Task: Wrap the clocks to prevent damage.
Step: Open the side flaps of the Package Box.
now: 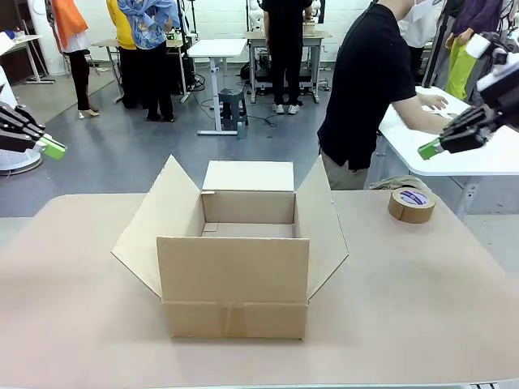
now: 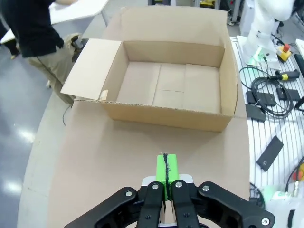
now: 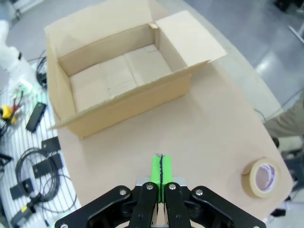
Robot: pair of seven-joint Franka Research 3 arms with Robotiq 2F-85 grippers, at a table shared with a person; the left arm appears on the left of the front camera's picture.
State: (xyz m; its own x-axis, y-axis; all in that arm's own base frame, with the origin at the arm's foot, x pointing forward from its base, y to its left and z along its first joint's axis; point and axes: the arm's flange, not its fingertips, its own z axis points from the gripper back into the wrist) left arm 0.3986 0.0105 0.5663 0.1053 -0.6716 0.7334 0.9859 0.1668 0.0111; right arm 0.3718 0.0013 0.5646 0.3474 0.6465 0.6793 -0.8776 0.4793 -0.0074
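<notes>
Busy workshop beyond a brown table (image 1: 422, 324). Cannot tell where the clocks are. At centre, an open cardboard box (image 1: 235, 275), bare to its floor, with a tape roll (image 1: 411, 205) far right. Aloft at the sides, left gripper (image 1: 53, 147) and right gripper (image 1: 430, 149), jaws pressed together, empty. Likely risk: fumbling a handover with pads closed, or clipping a flap.

- Robotics lab or workshop, open-hall type.
- Bare grey floor (image 1: 122, 154); white work tables (image 1: 217, 47) on the far side, dark stool (image 1: 231, 101) beside one.
- Several people (image 1: 146, 49) standing around, far left and far middle.
- Near side: white ribbed bench (image 2: 285, 133) with loose black cables (image 2: 266, 88), small black boxes (image 2: 259, 111) and a red stop button (image 2: 284, 49) on a yellow base.
</notes>
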